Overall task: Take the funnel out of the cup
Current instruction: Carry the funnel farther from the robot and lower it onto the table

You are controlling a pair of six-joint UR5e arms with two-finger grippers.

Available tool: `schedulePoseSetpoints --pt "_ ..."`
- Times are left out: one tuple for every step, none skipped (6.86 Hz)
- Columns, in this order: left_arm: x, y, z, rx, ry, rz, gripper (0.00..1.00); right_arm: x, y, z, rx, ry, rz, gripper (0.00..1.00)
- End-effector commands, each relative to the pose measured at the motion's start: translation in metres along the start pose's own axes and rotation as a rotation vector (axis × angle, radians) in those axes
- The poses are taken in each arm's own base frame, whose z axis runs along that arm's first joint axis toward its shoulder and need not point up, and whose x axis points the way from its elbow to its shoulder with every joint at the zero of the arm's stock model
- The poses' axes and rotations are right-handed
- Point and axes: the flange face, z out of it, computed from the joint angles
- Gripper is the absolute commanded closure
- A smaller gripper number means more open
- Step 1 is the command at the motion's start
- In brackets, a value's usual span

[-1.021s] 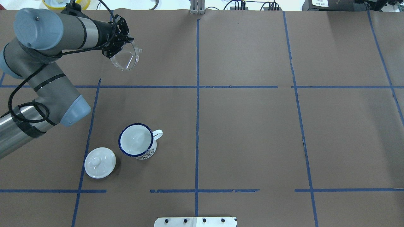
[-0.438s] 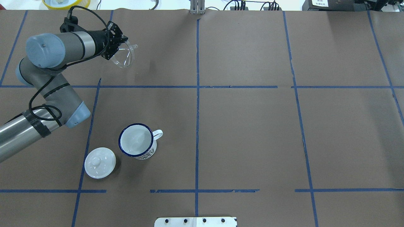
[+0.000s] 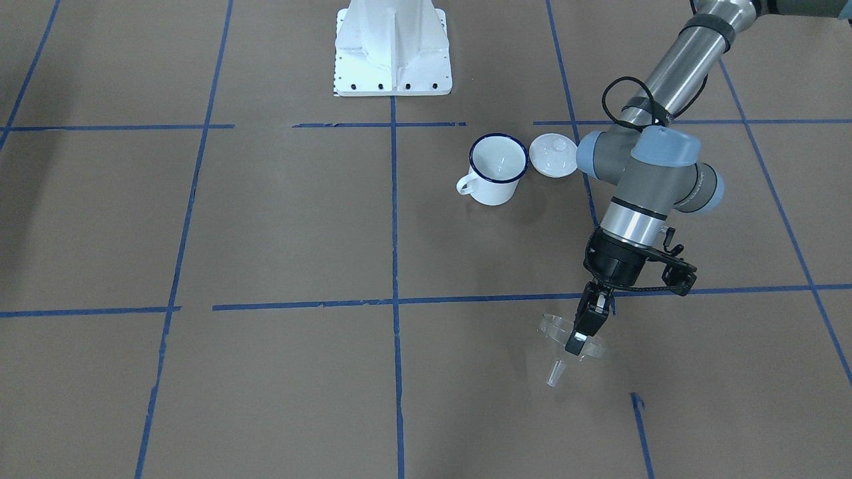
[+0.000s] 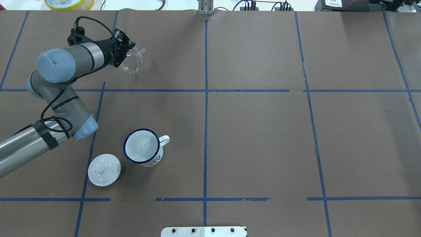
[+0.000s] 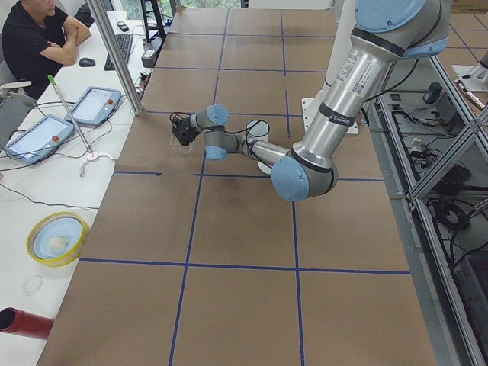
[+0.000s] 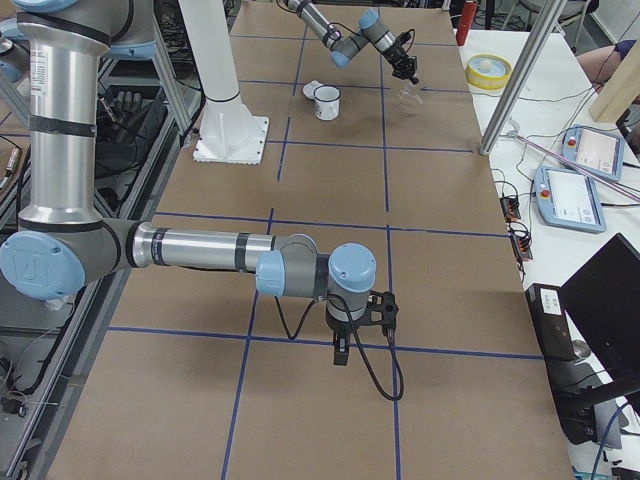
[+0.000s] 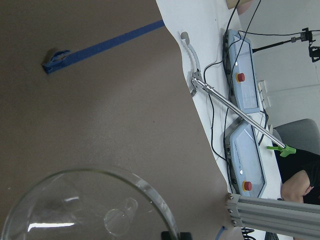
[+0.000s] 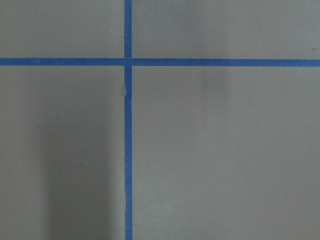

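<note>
My left gripper [image 4: 126,53] is shut on the rim of the clear funnel [image 4: 134,62], which it holds tilted, low over the table at the far left. In the front view the gripper [image 3: 576,340] pinches the cone's edge, and the funnel's [image 3: 561,340] spout points down at the paper. I cannot tell whether the spout touches. The funnel's cone [image 7: 90,210] fills the bottom of the left wrist view. The white mug with a blue rim [image 4: 143,146] stands empty and upright, well apart from the funnel. My right gripper [image 6: 340,352] shows only in the right side view, and it is open and empty.
A white knobbed lid [image 4: 104,170] lies next to the mug on its left. A yellow bowl [image 4: 69,3] sits beyond the table's far edge. The robot's white base [image 3: 393,46] stands at the near side. Blue tape lines [image 8: 128,150] cross the brown paper.
My left arm has lowered toward the table with the funnel still held, and the wrist has shifted slightly. The mug and lid have not moved.
</note>
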Motion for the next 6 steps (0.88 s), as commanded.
schedulePoseSetpoints --pt "-0.010 0.009 0.007 -0.001 0.024 -0.017 1.00 0.000 0.000 0.000 -0.001 0.000 0.001 0.00" --pt "-0.008 0.015 0.010 -0.006 0.024 -0.020 1.00 0.000 0.000 0.000 -0.001 0.000 0.001 0.00" --pt "-0.009 0.021 0.011 -0.014 0.024 -0.019 1.00 0.000 0.000 0.000 0.000 0.000 0.000 0.00" --pt "-0.016 0.022 0.013 -0.014 0.011 -0.017 0.59 0.000 0.000 0.000 -0.001 0.000 0.001 0.00" --pt "-0.016 0.022 0.013 -0.014 0.011 -0.015 0.01 0.000 0.000 0.000 0.000 0.000 0.000 0.00" --pt "-0.013 0.023 0.012 -0.020 0.013 -0.007 0.00 0.000 0.000 0.000 -0.001 0.000 0.001 0.00"
